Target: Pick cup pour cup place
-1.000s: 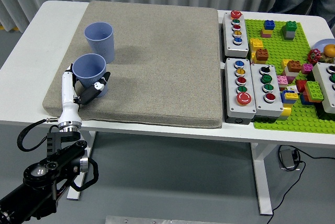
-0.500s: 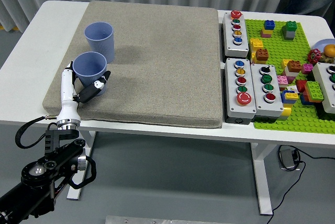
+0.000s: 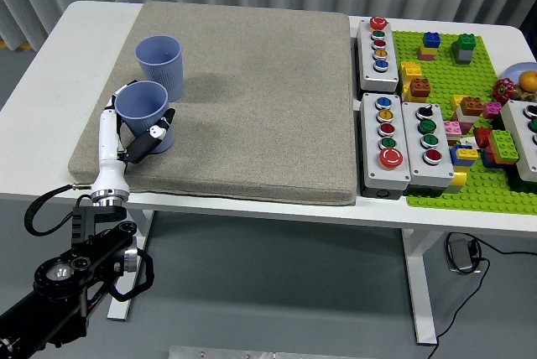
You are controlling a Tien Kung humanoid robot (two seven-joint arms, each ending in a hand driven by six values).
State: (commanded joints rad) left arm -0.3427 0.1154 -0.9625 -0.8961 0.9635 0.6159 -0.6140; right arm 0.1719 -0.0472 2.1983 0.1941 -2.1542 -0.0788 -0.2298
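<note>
Your left hand is clamped on the near blue plastic cup by the grey fabric mat's left edge, open mat to its right.

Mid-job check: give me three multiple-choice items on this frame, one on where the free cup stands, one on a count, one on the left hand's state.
1. Where is the far cup relative to the held cup?
A. Behind it, toward the table's far edge
B. On the green baseplate
C. Stacked inside it

2. How many blue cups are on the mat?
A. One
B. Two
C. Four

3. What is the left hand doing?
A. Resting open on the bare table
B. Pressing a button box
C. Wrapped around the held cup

Answers:
1. A: the far cup stands apart, farther back on the mat.
2. B: only the two cups show, both at the mat's left.
3. C: the fingers close around the near cup's wall from the side.
</note>
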